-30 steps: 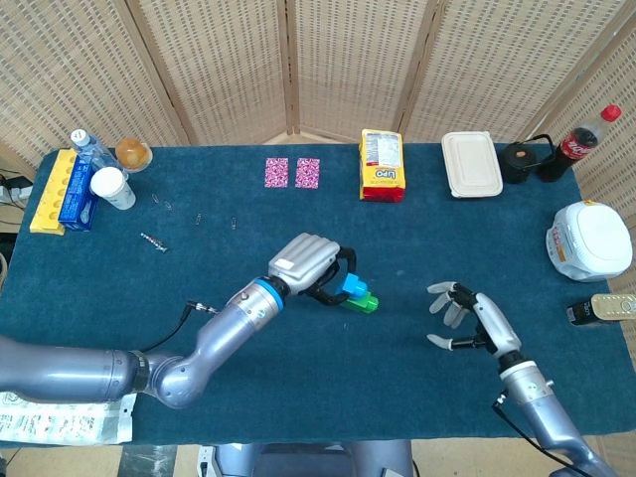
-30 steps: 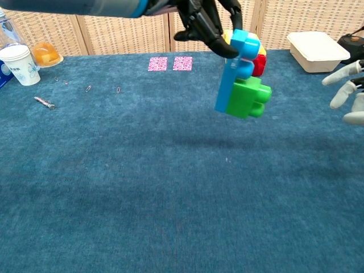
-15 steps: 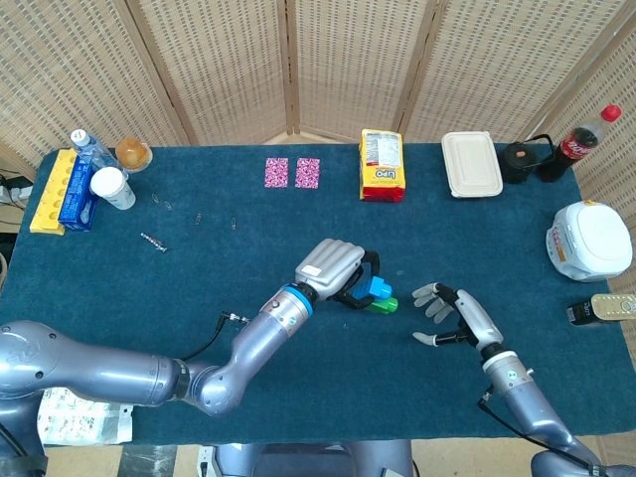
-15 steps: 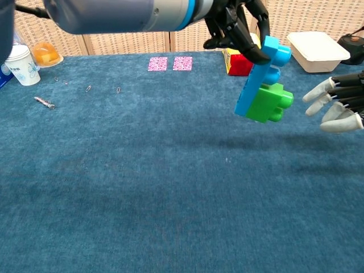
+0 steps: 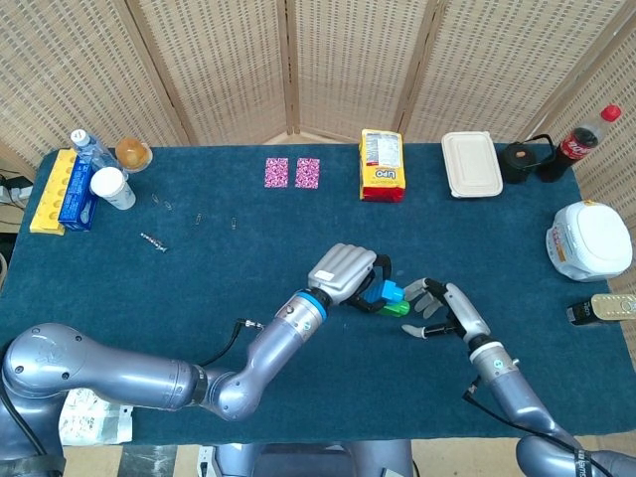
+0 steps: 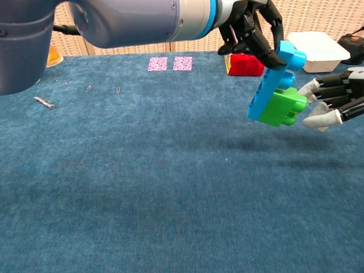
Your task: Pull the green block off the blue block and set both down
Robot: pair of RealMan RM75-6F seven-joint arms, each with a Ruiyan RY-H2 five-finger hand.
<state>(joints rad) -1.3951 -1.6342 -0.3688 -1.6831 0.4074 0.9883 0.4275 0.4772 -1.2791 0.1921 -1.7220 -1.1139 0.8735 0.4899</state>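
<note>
Left hand (image 6: 253, 28) grips the blue block (image 6: 277, 79) above the surface (image 6: 142, 187), green block (image 6: 282, 107) attached; right hand's (image 6: 335, 102) fingertips right beside the green.

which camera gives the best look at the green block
The chest view. There the green block shows large and unobstructed, stuck to the lower part of the blue block held off the table by the left robot hand. In the head view it is only a small green sliver below the blue block, mostly hidden.
</note>
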